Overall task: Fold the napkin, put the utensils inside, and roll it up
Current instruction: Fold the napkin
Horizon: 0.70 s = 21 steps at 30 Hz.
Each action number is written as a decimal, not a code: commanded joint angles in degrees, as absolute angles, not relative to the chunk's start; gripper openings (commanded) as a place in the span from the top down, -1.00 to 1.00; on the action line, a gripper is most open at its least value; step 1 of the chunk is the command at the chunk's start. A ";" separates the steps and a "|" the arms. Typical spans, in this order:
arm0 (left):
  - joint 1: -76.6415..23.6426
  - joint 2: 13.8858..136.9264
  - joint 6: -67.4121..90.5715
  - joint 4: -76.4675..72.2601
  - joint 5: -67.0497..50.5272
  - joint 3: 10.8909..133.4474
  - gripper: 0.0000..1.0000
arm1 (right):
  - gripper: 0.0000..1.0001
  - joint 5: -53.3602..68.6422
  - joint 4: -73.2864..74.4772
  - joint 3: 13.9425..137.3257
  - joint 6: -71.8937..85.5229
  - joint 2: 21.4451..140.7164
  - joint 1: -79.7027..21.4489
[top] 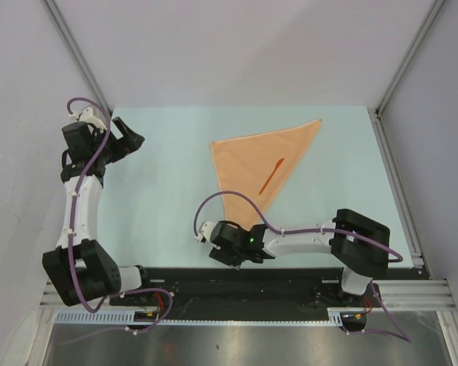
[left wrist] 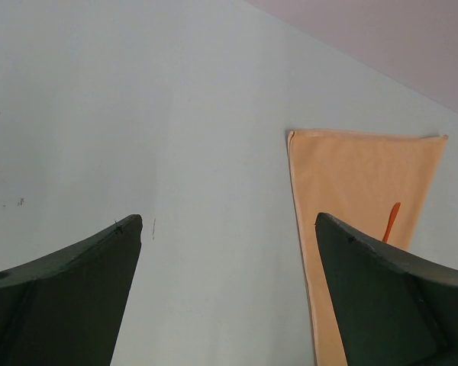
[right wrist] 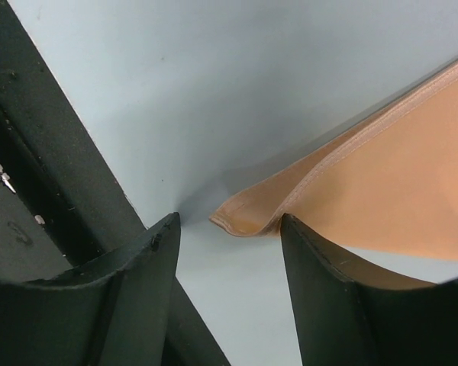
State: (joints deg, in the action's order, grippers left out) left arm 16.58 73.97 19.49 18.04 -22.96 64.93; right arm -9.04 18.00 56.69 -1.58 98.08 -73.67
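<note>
Seen from overhead, the napkin (top: 252, 164) lay folded into a triangle on the desk (top: 168, 191), with the utensil (top: 272, 175) resting on it toward the far right point, while your right arm (top: 298, 240) hid its near tip. Only the right wrist camera showed that tip, slightly raised, sitting between your right fingers (right wrist: 305, 244), which stood partly apart and had not clamped it. Your left fingers (left wrist: 126, 232), spread wide with nothing between them, hung over bare desk well to the left, their camera catching the napkin's edge and the utensil beyond.
</note>
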 commanded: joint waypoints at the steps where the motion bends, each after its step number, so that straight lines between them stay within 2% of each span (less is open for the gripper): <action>1: 17.14 74.09 20.04 16.00 -24.52 64.78 -1.00 | -0.18 -11.07 16.08 56.95 -2.72 99.23 -74.09; 8: 17.14 74.36 20.13 15.82 -24.96 64.78 -0.99 | -0.12 -12.92 15.91 57.65 -3.69 99.40 -74.62; 11: 17.14 74.53 20.30 15.82 -25.22 64.78 -0.99 | -0.03 -13.53 16.52 57.92 -4.13 100.28 -74.62; 17: 17.14 74.88 20.57 15.65 -26.19 64.78 -0.99 | 0.30 -13.98 16.61 58.09 -4.31 101.42 -74.71; 21: 17.14 74.80 20.74 15.47 -26.45 64.69 -0.99 | 0.62 -13.62 16.61 58.71 -4.39 101.78 -74.71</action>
